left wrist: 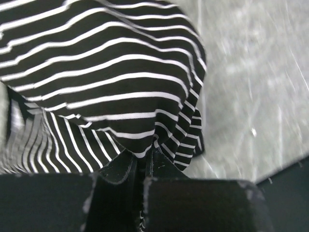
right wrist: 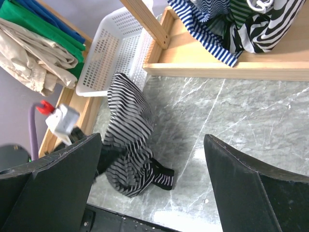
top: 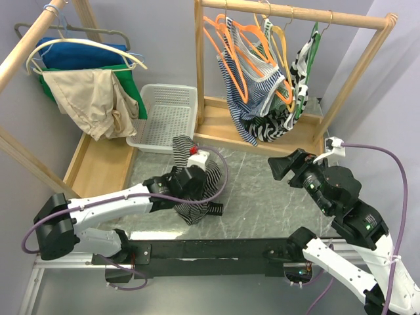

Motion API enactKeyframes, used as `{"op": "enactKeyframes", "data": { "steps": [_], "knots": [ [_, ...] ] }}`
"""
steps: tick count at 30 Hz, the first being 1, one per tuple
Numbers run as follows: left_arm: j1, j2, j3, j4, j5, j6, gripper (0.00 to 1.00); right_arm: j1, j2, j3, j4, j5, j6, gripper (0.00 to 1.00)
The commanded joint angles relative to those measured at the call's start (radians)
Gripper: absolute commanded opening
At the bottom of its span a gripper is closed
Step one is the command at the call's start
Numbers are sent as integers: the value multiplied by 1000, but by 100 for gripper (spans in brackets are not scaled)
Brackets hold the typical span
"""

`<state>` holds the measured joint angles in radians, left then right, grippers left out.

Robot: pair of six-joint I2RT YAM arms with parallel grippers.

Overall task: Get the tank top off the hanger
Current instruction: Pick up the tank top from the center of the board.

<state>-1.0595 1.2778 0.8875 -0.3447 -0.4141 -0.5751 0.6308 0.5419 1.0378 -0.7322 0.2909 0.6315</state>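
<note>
A black tank top with white stripes (top: 197, 190) hangs bunched from my left gripper (top: 190, 180) over the grey marble table, its lower end touching the surface. In the left wrist view the jaws are closed on a fold of the striped cloth (left wrist: 111, 92). The tank top also shows in the right wrist view (right wrist: 128, 140). No hanger is seen inside it. Orange hangers (top: 230, 49) with other striped tops hang on the back rack. My right gripper (top: 281, 167) is open and empty, raised over the table's right side.
A white plastic basket (top: 167, 118) stands at the back left of the table. A wooden rack (top: 295, 13) with striped garments stands behind. A second rack at left holds blue, green and beige clothes (top: 85, 85). Black base rail runs along the near edge.
</note>
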Motion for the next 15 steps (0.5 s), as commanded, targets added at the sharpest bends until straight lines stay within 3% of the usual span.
{"op": "enactKeyframes", "data": {
  "steps": [1, 9, 11, 13, 15],
  "knots": [
    [-51, -70, -34, -57, 37, -161, 1, 4, 9, -5, 31, 8, 2, 94],
    [-100, -31, -125, -184, 92, -371, 1, 4, 21, -19, 37, 1, 4, 95],
    [-108, -20, -142, -210, 92, -397, 8, 3, 29, -19, 33, -1, 4, 95],
    [-114, -11, -151, -224, 97, -437, 22, 3, 30, -16, 28, -1, 2, 95],
    [-131, -23, -147, -246, 92, -465, 23, 3, 29, -15, 25, 1, 0, 95]
  ]
}}
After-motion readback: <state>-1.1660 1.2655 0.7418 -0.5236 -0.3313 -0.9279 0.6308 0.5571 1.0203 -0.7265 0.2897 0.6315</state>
